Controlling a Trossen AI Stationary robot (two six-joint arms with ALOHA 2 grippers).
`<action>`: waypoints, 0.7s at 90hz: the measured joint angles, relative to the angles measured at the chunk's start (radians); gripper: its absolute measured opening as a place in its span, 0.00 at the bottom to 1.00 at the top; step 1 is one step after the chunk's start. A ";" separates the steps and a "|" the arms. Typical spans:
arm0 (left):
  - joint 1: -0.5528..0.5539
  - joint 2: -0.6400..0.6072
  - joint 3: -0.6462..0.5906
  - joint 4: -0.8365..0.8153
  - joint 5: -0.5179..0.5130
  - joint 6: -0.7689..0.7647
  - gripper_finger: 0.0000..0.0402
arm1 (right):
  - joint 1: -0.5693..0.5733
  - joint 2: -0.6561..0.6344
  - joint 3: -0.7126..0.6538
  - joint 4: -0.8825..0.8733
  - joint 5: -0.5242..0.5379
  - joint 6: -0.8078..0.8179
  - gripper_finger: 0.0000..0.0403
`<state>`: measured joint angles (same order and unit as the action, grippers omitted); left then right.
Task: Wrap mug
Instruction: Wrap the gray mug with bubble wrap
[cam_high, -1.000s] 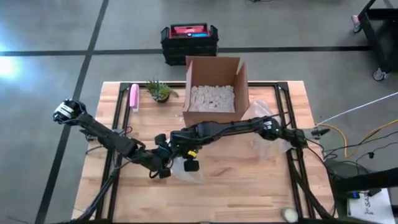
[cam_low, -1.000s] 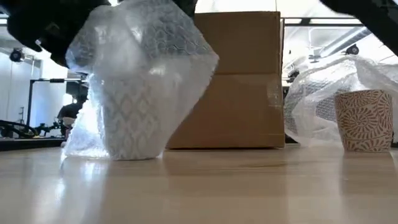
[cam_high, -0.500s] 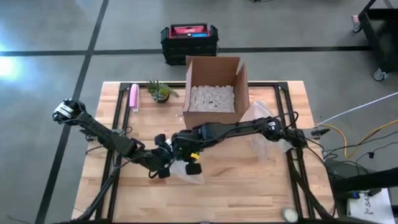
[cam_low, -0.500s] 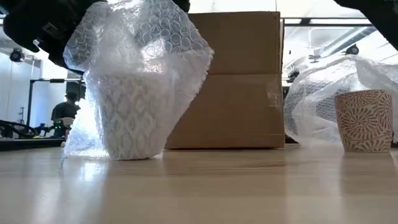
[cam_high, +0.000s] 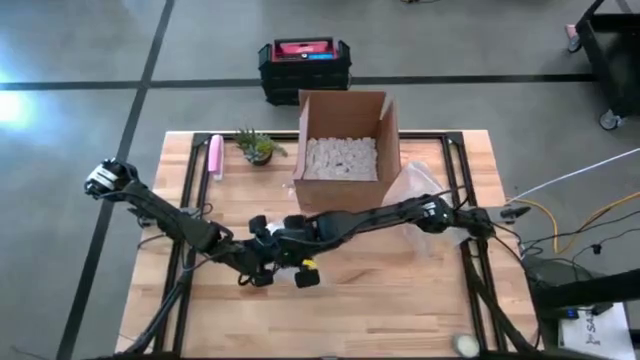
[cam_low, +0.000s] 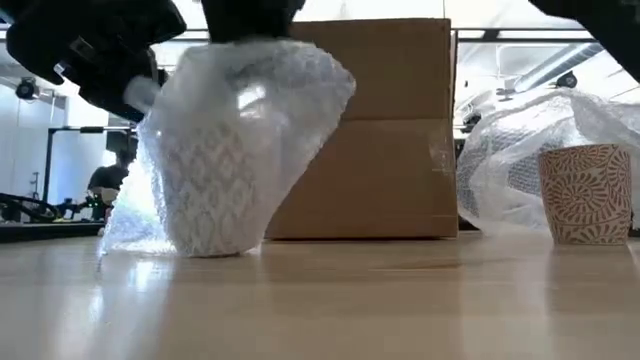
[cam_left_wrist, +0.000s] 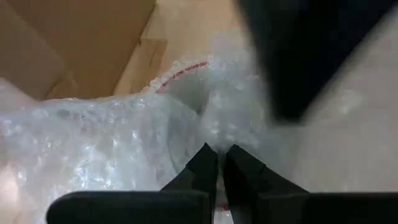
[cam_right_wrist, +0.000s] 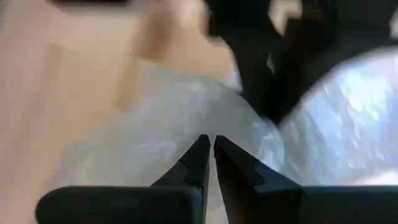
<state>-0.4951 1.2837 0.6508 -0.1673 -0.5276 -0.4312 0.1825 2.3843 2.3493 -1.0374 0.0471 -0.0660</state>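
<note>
From above, the left claw (cam_high: 262, 272) and right claw (cam_high: 285, 252) meet at the mug (cam_high: 296, 264), mid-surface, before the box (cam_high: 343, 150). From low down, the mug stands upright under bubble wrap (cam_low: 245, 95). Each wrist view shows its claw pressed together, pinching wrap, the mug just ahead.

Behind my desk (cam_high: 400, 300) a black crate (cam_high: 304, 68) sits on the floor. On the desk, left of the cardboard box (cam_high: 344, 140), stand a small plant (cam_high: 256, 146) and a pink tube (cam_high: 215, 156).
</note>
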 joint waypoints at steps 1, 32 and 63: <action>0.000 -0.001 0.000 0.000 0.002 0.000 0.02 | -0.001 0.001 0.000 -0.002 0.004 0.001 0.03; -0.009 -0.092 0.049 -0.089 0.050 0.004 0.02 | -0.033 0.025 -0.015 0.021 0.035 0.003 0.03; -0.023 -0.225 0.104 -0.382 0.054 -0.113 0.02 | -0.033 0.024 -0.039 0.069 0.035 -0.005 0.03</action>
<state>-0.5176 1.0585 0.7551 -0.5495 -0.4733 -0.5445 0.1497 2.4084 2.3106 -0.9679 0.0824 -0.0711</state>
